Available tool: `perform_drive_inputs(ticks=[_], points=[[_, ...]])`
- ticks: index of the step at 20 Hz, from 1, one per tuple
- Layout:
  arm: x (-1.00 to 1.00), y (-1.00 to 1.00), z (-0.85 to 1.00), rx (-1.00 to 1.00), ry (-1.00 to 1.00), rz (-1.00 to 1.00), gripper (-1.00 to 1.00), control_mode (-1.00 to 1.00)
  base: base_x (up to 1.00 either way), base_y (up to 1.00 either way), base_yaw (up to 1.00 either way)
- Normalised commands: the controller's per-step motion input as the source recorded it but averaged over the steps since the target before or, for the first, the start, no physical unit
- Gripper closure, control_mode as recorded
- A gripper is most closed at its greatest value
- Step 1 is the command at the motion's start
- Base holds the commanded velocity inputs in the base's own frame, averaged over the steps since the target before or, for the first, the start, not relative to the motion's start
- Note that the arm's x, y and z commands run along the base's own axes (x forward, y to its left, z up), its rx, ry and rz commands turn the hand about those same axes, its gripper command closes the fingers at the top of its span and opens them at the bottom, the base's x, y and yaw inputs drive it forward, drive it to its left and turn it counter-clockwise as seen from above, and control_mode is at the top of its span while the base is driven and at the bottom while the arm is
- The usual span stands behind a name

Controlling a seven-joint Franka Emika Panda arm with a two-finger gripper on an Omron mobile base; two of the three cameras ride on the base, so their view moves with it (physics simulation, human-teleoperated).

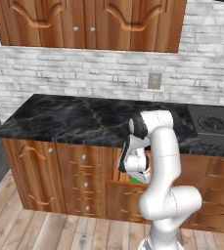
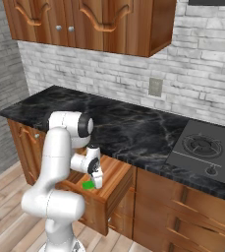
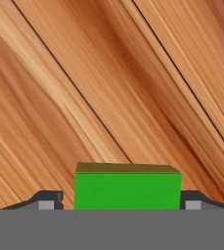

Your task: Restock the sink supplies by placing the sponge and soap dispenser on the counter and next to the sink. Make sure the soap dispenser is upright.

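Note:
The sponge [image 3: 128,190], a green block over a yellow layer, lies on the wooden floor of an open drawer [image 2: 116,172] under the black marble counter [image 1: 74,119]. My gripper [image 3: 121,204] reaches down into the drawer and straddles the sponge, one fingertip [image 3: 50,200] on each side. A narrow gap shows on the left; the right tip is at the sponge's edge. From the base, the sponge [image 2: 88,185] shows as a green patch just under the gripper [image 2: 97,181]; it also peeks out by the hand [image 1: 135,179]. The soap dispenser and the sink are out of view.
A black stovetop [image 2: 202,147] with burners sits in the counter to the right. Upper wooden cabinets [image 1: 91,22] hang over the counter [image 2: 133,130], and a wall outlet [image 1: 154,80] is on the brick wall. The drawer's front [image 1: 114,188] juts out toward the base.

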Motion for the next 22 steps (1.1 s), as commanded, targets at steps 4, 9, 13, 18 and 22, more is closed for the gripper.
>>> perform_drive_inputs(ticks=[4,9,13,18,22], points=[[-0.21,-0.09,-0.09,0.06,0.0,0.0,-1.0,-1.0,0.0,0.0,0.0],[0.0,-0.32,0.0,0.11,0.0,0.0,-1.0,-1.0,0.0,0.0,0.0],[0.0,-0.04,-0.18,0.02,0.02,0.0,-1.0,-1.0,0.0,0.0,0.0],[0.0,0.06,-0.48,0.0,0.05,0.0,-1.0,-1.0,0.0,0.0,0.0],[-0.05,0.31,-0.51,0.0,0.04,0.0,1.0,-1.0,0.0,0.0,0.0]])
